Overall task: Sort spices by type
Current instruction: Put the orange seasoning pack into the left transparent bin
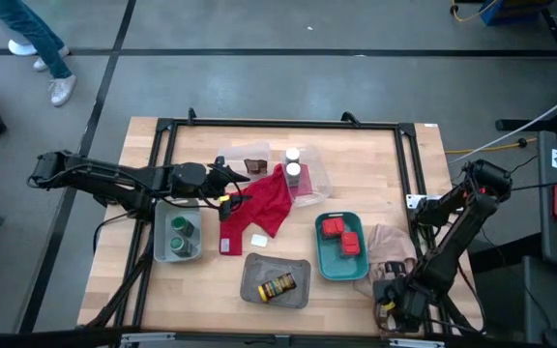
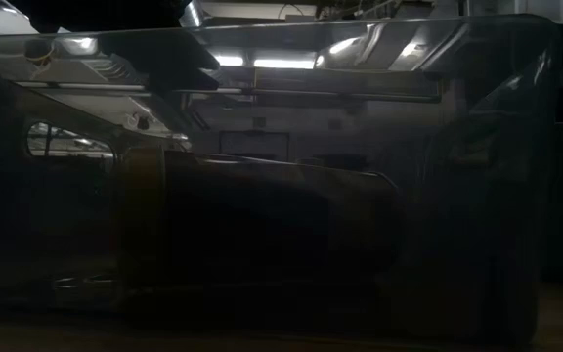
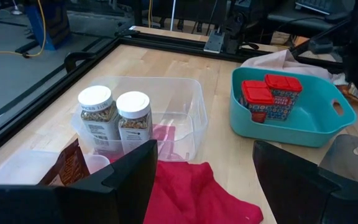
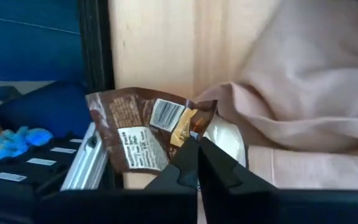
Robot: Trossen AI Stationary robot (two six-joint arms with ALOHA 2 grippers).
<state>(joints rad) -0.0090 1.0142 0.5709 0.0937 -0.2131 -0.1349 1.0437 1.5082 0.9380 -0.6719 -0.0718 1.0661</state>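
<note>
The right gripper (image 4: pixel 197 163) is low at the near right corner of the pale wooden bench (image 1: pixel 375 164), its fingers pinched together on the edge of a crumpled dark brown foil packet (image 4: pixel 143 132) with a white barcode label. That packet lies just beside a rumpled beige cloth (image 4: pixel 303 81), at the bench's right edge.

The left gripper (image 3: pixel 204 180) hovers over a crumpled red cloth (image 1: pixel 264 201) near the middle of the bench, its fingers spread fairly wide and holding nothing.

Beyond it, toward the far edge, a clear plastic tray (image 3: pixel 185 106) holds two white-capped clear bottles (image 3: pixel 115 121) of seeds standing upright side by side; a corner of the red cloth reaches under this tray. Another dark brown packet (image 1: pixel 255 165) lies in a second clear tray (image 1: pixel 238 155) just to the left of the bottles.

A teal plastic tray (image 1: pixel 329 253) with handle slots sits toward the right of the bench, partly on the beige cloth, and carries two small red tins (image 1: pixel 341 234) touching each other.

At the left, a grey square tray (image 1: pixel 160 253) holds two green-lidded round jars (image 1: pixel 180 235). A second grey tray (image 1: pixel 255 280) at the near edge holds a yellow-labelled dark-capped jar (image 1: pixel 278 286) lying on its side. A small white tag (image 1: pixel 258 240) lies on the bench just near the red cloth.

The low view is filled by a dark translucent wall, with nothing clear through it.
</note>
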